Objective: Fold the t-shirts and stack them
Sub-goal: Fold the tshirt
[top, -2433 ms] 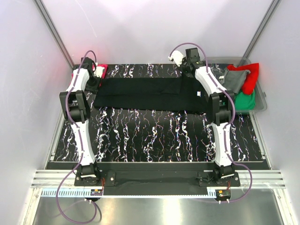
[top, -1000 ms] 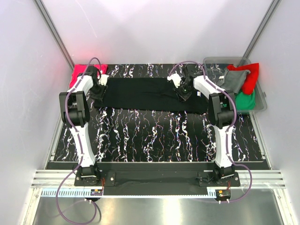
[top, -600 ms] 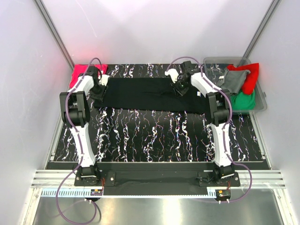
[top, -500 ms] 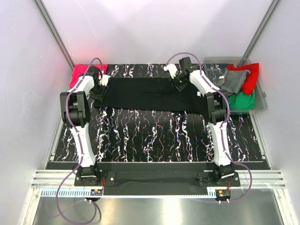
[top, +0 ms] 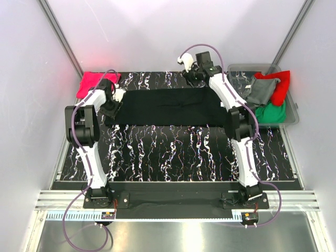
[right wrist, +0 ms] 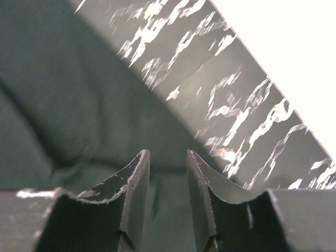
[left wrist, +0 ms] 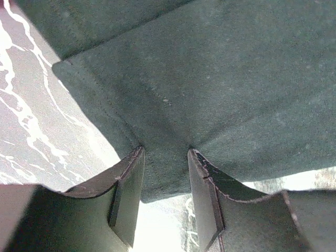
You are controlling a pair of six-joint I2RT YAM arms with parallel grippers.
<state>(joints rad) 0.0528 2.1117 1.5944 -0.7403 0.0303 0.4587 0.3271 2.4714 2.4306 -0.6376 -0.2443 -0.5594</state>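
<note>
**Black tee lies folded across the far half of the table, both grippers part open**

We see the large black cloth t-shirt [top: 170,106] lying as a long flat band, left to right, on the black white-veined tabletop [top: 173,152]. The left gripper [top: 111,103] sits at the band's left end. Its jaws are partly apart, with the tips down on the cloth and no fold clamped between them. The right gripper [top: 192,73] is at the shirt's far edge, right of centre. Its jaws are also partly apart and hold nothing, though its wrist view is blurred.

A pink-red cloth tee [top: 96,81] lies in the far left corner. At the far right, a clear plastic bin [top: 239,68] holds a grey tee [top: 261,90], a red one [top: 281,86] and a green one [top: 274,113].
</note>
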